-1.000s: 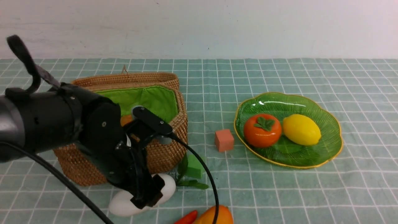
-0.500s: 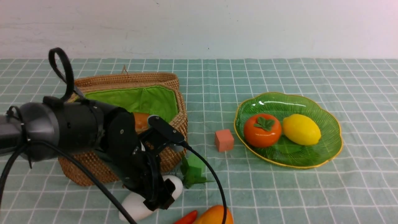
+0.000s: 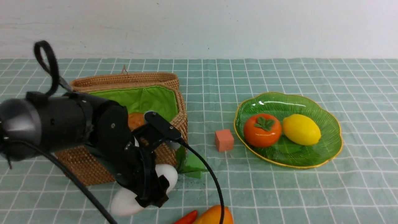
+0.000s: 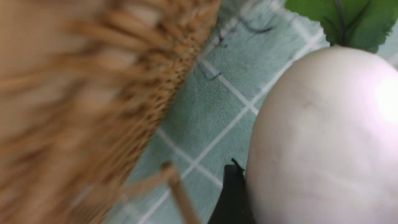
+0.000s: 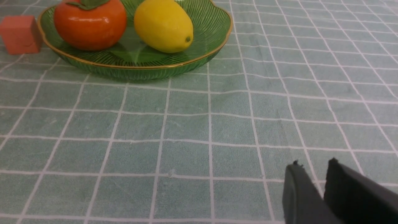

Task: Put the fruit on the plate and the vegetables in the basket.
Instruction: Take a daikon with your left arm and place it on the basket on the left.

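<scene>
Front view first: at the left, my left gripper [image 3: 151, 196] is closed around the white radish [image 3: 126, 202], angled down in front of the wicker basket [image 3: 85, 169]. Radish ends poke out on both sides of the black fingers, and its green leaves [image 3: 189, 169] hang over by the green cube [image 3: 195, 163]. I can't tell whether the radish touches the table. Behind the arm, the basket shows its bright green lining, with the brown-orange potato [image 3: 136, 120] inside, partly hidden.

Moving right, low and near the picture's edge, the red pepper [image 3: 187, 217] lies just beside the mango [image 3: 216, 216], both cut off by the frame and out on the checked table [image 3: 264, 193], with a black cable crossing the mango. Farther back sits the salmon cube [image 3: 224, 140], just beside the green plate [image 3: 331, 141]. On the plate, the persimmon [image 3: 262, 130] is on the left and the lemon [image 3: 301, 129] on the right, near each other.

Over on the right wrist camera, my right gripper [image 5: 314, 165] shows blurred dark tips, a narrow gap between them, nothing held.
</scene>
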### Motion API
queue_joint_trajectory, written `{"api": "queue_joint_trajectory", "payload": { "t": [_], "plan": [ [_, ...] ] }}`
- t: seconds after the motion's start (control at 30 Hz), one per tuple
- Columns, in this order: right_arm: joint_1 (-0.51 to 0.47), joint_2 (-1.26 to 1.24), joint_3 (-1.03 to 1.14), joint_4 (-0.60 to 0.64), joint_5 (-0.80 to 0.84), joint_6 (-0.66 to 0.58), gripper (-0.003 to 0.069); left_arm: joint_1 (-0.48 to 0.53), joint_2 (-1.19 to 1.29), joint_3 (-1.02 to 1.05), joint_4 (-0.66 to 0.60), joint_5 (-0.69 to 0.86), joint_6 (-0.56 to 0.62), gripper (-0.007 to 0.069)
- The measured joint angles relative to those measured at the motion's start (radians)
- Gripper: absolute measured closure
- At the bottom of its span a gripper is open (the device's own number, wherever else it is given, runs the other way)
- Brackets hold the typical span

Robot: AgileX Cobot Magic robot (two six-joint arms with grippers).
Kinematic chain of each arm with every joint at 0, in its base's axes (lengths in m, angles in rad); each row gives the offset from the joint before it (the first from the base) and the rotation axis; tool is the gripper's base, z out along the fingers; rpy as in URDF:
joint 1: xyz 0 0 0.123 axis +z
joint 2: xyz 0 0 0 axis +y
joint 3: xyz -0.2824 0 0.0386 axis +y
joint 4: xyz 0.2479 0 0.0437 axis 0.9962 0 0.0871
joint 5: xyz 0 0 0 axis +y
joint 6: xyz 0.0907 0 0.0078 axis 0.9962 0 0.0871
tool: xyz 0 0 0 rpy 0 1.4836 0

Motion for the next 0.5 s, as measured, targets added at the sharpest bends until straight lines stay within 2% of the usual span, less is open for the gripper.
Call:
{"api": "queue_joint_trajectory", "payload": {
  "t": [0.17, 0.3, 0.43, 0.5],
  "plan": [
    [0.0, 0.0, 0.0, 0.0, 0.0, 0.0, 0.0508, 0.0, -0.185, -0.019, 0.065, 0.015, 0.063, 0.0099],
    [0.0, 0.0, 0.0, 0.0, 0.0, 0.0, 0.0503, 0.014, -0.301, -0.052, 0.248, -0.103, 0.055, 0.0099],
    [0.0, 0.0, 0.0, 0.0, 0.0, 0.0, 0.0501, 0.111, -0.295, -0.059, 0.458, -0.312, -0.082, 0.0099],
    [0.0, 0.0, 0.0, 0.0, 0.0, 0.0, 0.0501, 0.155, -0.25, -0.059, 0.507, -0.356, -0.166, 0.0099]
  ]
}}
